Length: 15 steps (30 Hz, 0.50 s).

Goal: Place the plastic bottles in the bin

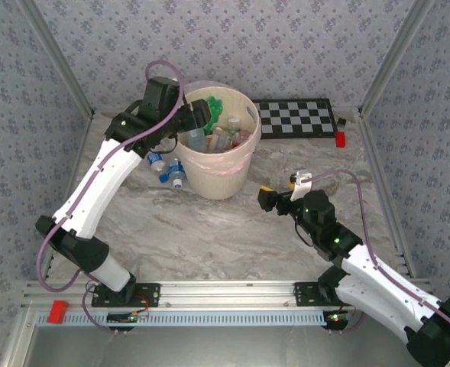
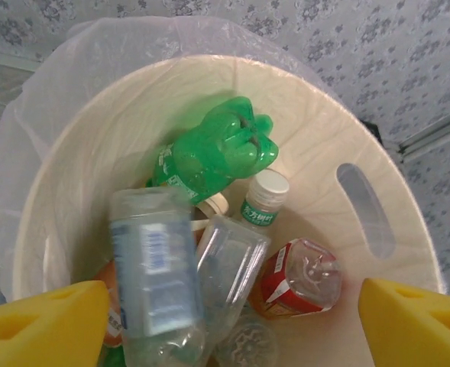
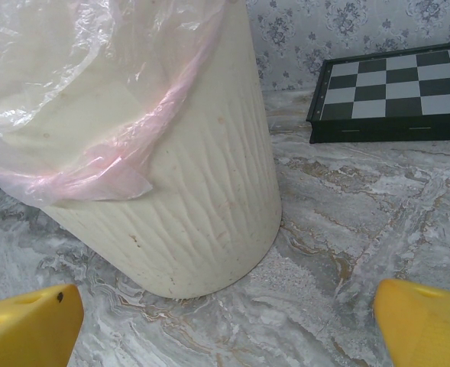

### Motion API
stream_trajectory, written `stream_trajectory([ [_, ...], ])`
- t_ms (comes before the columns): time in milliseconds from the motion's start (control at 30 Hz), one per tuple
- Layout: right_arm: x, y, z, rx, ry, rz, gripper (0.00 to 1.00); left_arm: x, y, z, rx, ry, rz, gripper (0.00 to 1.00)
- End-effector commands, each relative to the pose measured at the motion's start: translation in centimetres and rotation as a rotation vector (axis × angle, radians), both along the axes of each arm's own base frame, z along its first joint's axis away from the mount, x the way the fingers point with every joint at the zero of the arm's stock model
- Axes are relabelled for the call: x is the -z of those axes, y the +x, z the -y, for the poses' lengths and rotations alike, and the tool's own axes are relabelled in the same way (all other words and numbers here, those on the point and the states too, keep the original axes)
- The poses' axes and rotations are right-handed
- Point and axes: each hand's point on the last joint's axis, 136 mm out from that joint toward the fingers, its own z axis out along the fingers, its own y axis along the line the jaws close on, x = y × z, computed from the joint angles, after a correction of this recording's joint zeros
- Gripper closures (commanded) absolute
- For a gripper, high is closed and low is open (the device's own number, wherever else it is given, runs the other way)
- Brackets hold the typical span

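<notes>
**Left arm over the bin, both sets of fingers wide, two bottles loose on the surface**

Left arm: reaches in from the left. The left fingers (image 1: 200, 115) hang over the left part of the mouth of the bin (image 1: 223, 172). On the left wrist camera the yellow pads sit at the two lower corners, spread wide, gripping nothing.

Inside the bin I count several bottles in a heap.
- A clear blue-labelled bottle (image 2: 154, 267) lies directly under the left fingers. It reads blurred, so I cannot tell whether it is at rest.
- A green bottle (image 2: 213, 153) lies base-up toward the far wall.
- A white-capped bottle (image 2: 264, 200) is just right of the green one.
- A red-labelled bottle (image 2: 297, 279) is at the right, near the wall.

On the surface (image 1: 209, 229), two clear blue-capped bottles lie just left of the bin's base. The far loose bottle (image 1: 157, 161) and the near loose bottle (image 1: 176, 176) are close together.

Right arm: the right fingers (image 1: 267, 200) sit low, near and to the right of the bin, apart from it and pointing at it. On the right wrist camera they stand wide with nothing between. That view faces the bin's ribbed wall, with the clear liner (image 3: 79, 99) draped over the rim.

The checkerboard (image 1: 297, 118) lies flat on the far right of the surface, apart from the bin.
</notes>
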Motion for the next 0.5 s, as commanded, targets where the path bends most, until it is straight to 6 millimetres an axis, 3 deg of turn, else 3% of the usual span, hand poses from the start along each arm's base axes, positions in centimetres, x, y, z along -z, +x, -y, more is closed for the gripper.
stream_trajectory([
  [0,-0.7,0.0,0.1,0.004,0.027,0.019,0.00,-0.9,-0.1,-0.5,-0.017,0.012,0.012,0.10],
  [200,-0.7,0.1,0.2,0.009,0.028,0.020,0.00,-1.3,-0.5,-1.0,-0.023,0.029,0.026,0.00],
  [467,-0.7,0.2,0.8,0.042,0.022,0.021,0.00,-0.3,-2.1,-4.7,-0.101,0.112,0.034,0.00],
])
